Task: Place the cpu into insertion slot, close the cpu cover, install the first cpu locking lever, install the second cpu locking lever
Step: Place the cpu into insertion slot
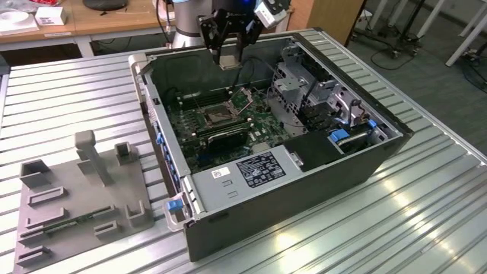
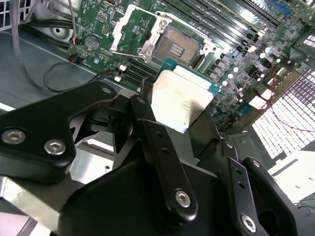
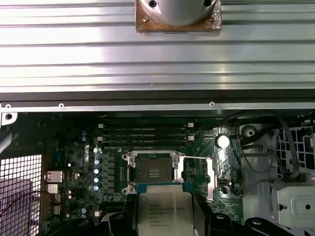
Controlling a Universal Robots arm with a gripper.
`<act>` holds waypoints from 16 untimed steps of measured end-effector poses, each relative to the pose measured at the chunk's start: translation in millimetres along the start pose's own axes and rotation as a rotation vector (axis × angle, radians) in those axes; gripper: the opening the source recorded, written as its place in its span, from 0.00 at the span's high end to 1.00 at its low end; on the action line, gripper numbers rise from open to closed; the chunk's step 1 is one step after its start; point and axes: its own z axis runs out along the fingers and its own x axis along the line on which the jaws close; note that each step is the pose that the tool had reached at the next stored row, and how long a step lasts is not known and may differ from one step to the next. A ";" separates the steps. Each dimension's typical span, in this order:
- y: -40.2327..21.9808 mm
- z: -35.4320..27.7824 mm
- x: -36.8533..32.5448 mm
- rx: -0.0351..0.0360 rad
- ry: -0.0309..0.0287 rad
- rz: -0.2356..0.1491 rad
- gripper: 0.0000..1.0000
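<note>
My gripper (image 1: 227, 60) hangs above the open computer case, shut on the cpu (image 1: 226, 62), a small square chip with a silvery-tan top. Both wrist views show the cpu (image 2: 181, 96) (image 3: 165, 209) clamped between the black fingers (image 2: 152, 132). Below it on the green motherboard, the insertion slot (image 1: 216, 117) (image 2: 178, 45) (image 3: 152, 172) lies bare, its dark centre exposed. The cpu cover (image 1: 243, 98) (image 2: 132, 30) (image 3: 198, 171) is swung open beside the slot. The chip is well above the slot and not touching it.
A grey perforated drive cage (image 1: 293, 85) and cables fill the case at the exterior view's right. The labelled power supply (image 1: 255, 168) sits at the case's near end. Long memory slots (image 3: 142, 137) run beside the socket. A grey fixture plate (image 1: 76, 188) lies on the slatted metal table.
</note>
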 end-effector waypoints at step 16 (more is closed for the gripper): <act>-1.1 11.1 -0.2 0.0003 0.0000 0.000 0.46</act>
